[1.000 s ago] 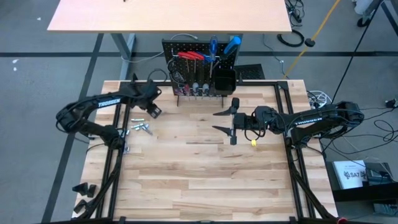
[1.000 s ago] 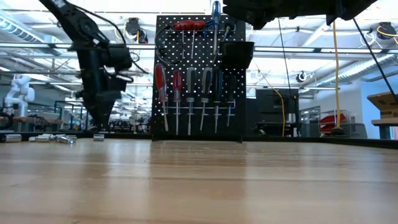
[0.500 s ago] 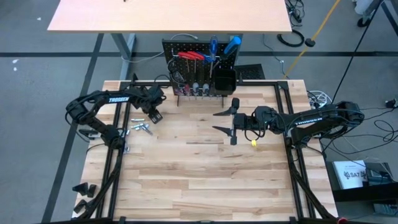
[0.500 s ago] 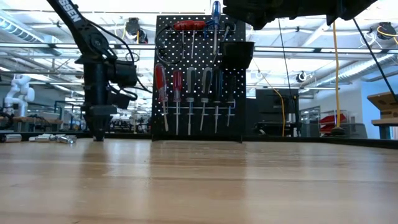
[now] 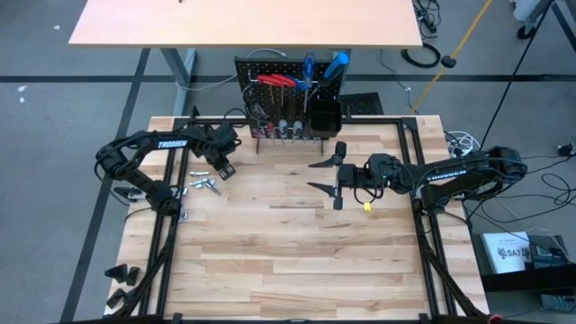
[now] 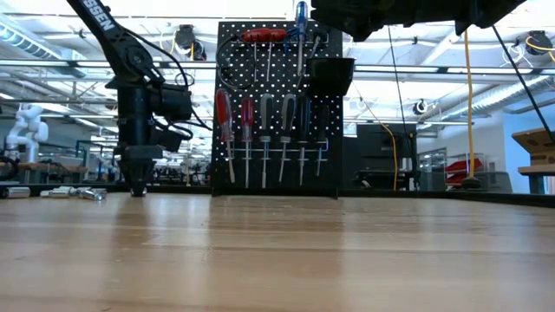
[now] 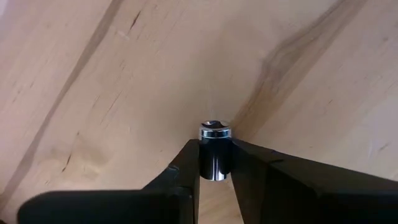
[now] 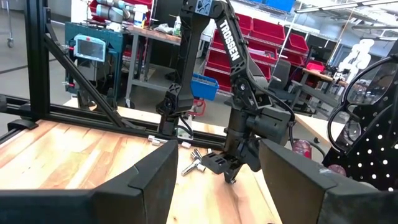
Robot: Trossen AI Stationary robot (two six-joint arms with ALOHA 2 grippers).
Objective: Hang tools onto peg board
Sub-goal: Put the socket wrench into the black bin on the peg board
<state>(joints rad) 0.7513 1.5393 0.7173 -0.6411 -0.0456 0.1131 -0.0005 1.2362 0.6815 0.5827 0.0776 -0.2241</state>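
Left claw [image 7: 216,163]: pinching a small silver socket [image 7: 215,152], upright on the desk [image 5: 297,252], at its left rear.
Left arm marking: white "TROSSEN" lettering.
Loose silver pieces [image 5: 200,184]: on desk, just beside left claw.
Right claw [image 5: 326,175]: spread, empty, above desk centre, pointing left.
Peg board [image 6: 276,104]: upright at desk rear edge; red-handled screwdrivers [image 6: 234,117] and blue-handled screwdrivers [image 5: 322,65] hung; black bin [image 6: 330,76] at upper right.

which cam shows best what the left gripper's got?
Left wrist view: the small silver metal piece sits between the left gripper fingers, upright on the table. High view shows only the gripper over that spot; in low and right wrist views the piece is hidden.
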